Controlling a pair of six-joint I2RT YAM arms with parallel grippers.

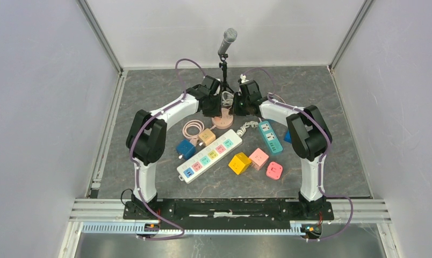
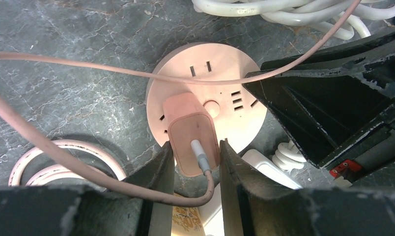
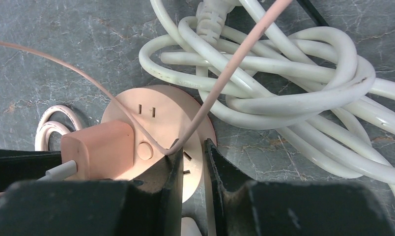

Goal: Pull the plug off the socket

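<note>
**Ana:** Where's the plug?

**Ben:** The pink plug (image 2: 188, 130) is seated in the round socket (image 2: 210, 73), mid-frame in the left wrist view, on the bench (image 2: 63, 29). The left pincer (image 2: 196, 164) is pinching its two sides.

**Ana:** And the right pincer (image 3: 193, 167)?

**Ben:** It's at the lower centre of its own view, fingers (image 3: 168, 172) a narrow gap apart over the socket's rim. I cannot tell if it nips the rim or only presses on it.

**Ana:** What could go wrong?

**Ben:** If that hold is weak, the socket would likely lift with the plug instead of releasing it. The pink cable (image 3: 225, 73) also lies across the socket and hooks against a right finger, so a pull could snag there. A tilted pull might jam the pins.
</note>
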